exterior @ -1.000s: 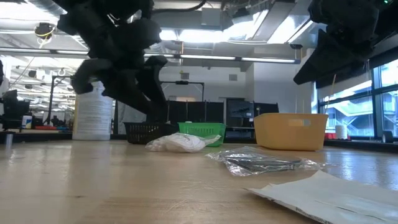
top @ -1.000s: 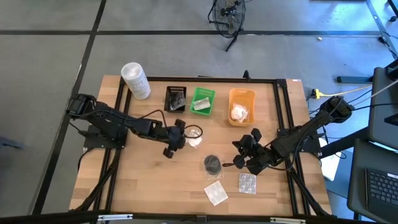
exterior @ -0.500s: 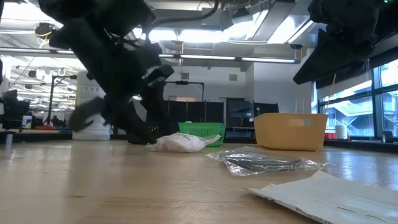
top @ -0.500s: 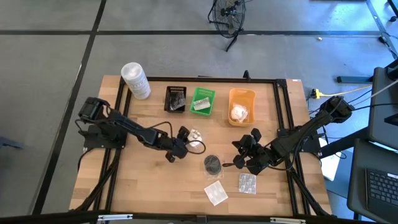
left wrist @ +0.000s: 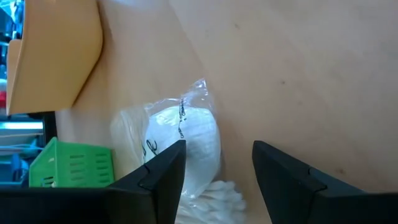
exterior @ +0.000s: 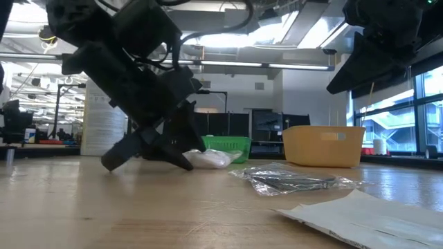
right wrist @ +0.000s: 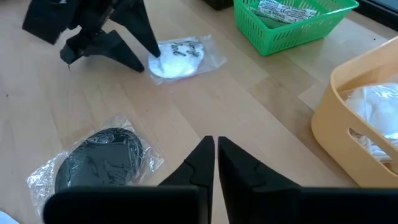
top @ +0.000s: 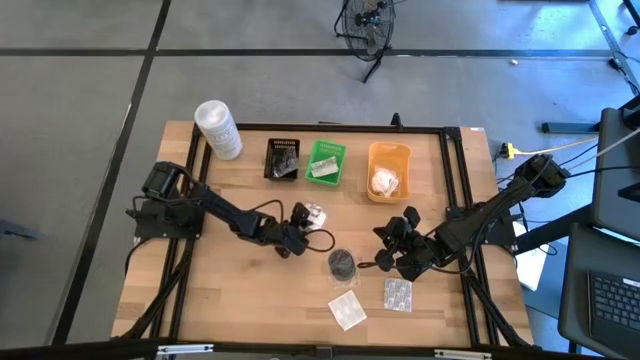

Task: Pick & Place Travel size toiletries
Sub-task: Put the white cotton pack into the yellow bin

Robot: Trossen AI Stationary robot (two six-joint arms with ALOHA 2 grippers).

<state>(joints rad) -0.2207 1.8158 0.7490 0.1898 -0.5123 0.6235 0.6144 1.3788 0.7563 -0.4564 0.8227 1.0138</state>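
My left gripper (top: 300, 230) is open and low over the table, its fingers slanting down just short of a white clear-wrapped bundle (left wrist: 183, 134) that lies flat on the wood (top: 313, 214). One finger (right wrist: 151, 64) stands at the bundle's edge. My right gripper (right wrist: 216, 149) is shut on nothing and hangs above the table at the right (top: 392, 245). Below it lie a wrapped black round pad (right wrist: 99, 163), a blister pack (top: 397, 293) and a flat white sachet (top: 347, 309). My left gripper has one fingertip (right wrist: 151, 64) at the near edge of the bundle's clear wrap (right wrist: 163, 67), slanting down from the table's left. I cannot tell whether it touches the wrap. The bundle lies flat on the table.
A black tray (top: 284, 158), a green tray (top: 325, 162) and an orange tray (top: 388, 170) stand in a row at the back, each with items inside. A tall white tub (top: 217, 128) stands at the far left corner. A black frame (top: 455, 190) edges the table.
My left gripper has come down toward the table and a little toward its near edge, rolling as it sank, and now has its fingers low beside the white bundle. The bundle has stayed where it was.
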